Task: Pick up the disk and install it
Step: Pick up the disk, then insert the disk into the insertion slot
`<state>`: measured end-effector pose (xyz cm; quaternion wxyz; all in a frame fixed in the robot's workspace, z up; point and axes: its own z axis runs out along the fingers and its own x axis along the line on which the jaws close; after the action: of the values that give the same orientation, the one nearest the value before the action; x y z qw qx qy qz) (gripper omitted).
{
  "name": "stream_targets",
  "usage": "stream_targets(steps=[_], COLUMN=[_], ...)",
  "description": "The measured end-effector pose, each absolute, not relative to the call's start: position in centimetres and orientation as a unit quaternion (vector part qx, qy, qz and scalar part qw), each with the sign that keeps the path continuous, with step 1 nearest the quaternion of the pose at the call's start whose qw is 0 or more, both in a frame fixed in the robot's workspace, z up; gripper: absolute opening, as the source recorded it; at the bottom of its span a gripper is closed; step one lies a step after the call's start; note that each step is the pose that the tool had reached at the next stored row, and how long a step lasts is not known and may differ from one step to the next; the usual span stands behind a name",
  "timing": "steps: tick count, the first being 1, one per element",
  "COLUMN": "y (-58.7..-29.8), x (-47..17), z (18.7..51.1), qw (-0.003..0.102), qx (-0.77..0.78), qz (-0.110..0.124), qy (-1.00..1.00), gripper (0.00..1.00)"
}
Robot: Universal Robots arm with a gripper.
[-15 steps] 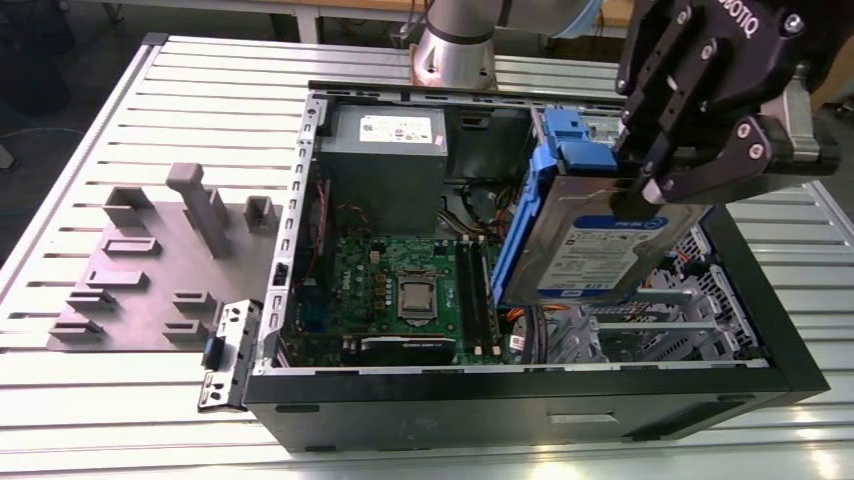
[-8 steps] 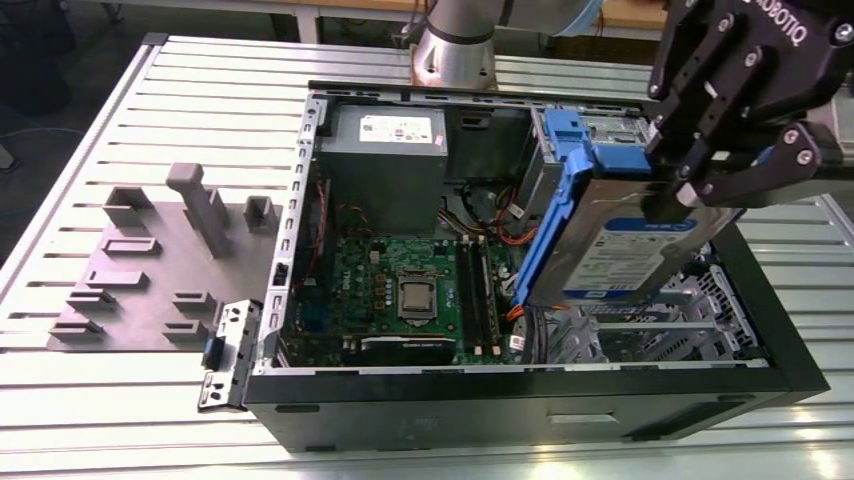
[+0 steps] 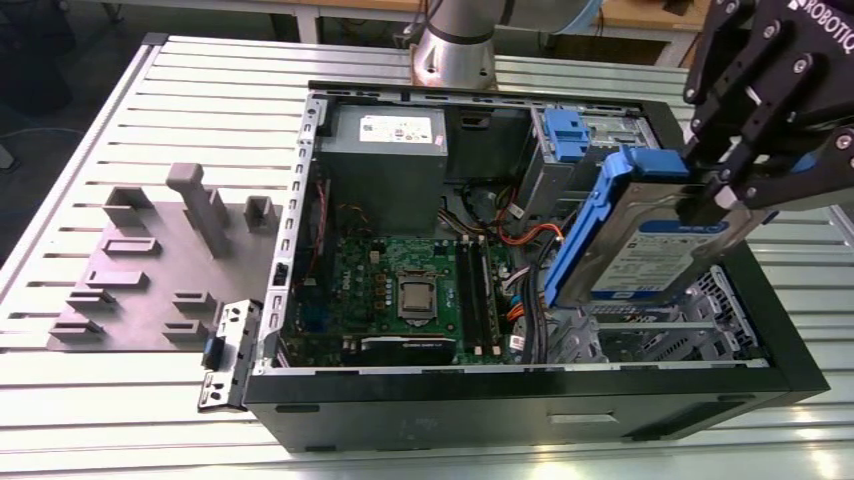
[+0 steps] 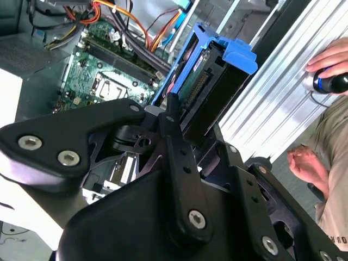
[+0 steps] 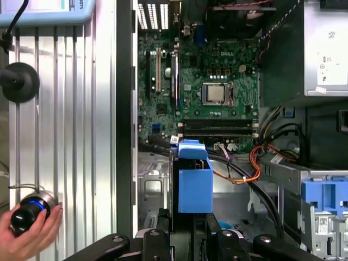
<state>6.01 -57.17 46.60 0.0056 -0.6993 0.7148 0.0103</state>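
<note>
Grip is closed: the gripper (image 3: 705, 195) pinches the upper end of the disk (image 3: 638, 250) between its black fingers, at the exterior view's right. The disk is off the table (image 3: 160, 100), held over the open case (image 3: 534, 400). It is steeply tilted, with its blue bracket (image 3: 587, 230) toward the exterior view's left and its white-and-blue label toward the right. Its lower end dips toward the metal cage (image 3: 667, 335) in the case's near right corner; whether it touches there cannot be told.

In the second wrist view the disk (image 4: 215, 81) stands out from the gripper (image 4: 171, 117), its dark connector end toward the camera and the bracket (image 4: 239, 54) wrapped round it. In the first wrist view the bracket (image 5: 194, 182) shows end-on, rising from the gripper (image 5: 185, 239), with the board (image 5: 206, 92) beyond it.

Inside the case lie the green board (image 3: 400, 290), a grey supply box (image 3: 387, 150) at the far side, and orange cables (image 3: 527, 235) near the disk. A grey fixture (image 3: 147, 260) with upright blocks sits on the table, well apart from the disk, at the exterior view's left.

A person's hand (image 5: 27, 239) rests on a black knob (image 5: 30, 209) on the table beside the case. In the second wrist view that hand (image 4: 329, 57) covers the knob (image 4: 326, 82), and another hand (image 4: 304, 163) is loosely curled.
</note>
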Motion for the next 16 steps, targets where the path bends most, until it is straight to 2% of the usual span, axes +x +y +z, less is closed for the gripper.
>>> stream_targets(steps=[16], y=[-57.2], x=[8.8], z=[46.2], qw=[0.005], qx=[-0.718], qz=[0.010], qy=[0.696], gripper=[0.35])
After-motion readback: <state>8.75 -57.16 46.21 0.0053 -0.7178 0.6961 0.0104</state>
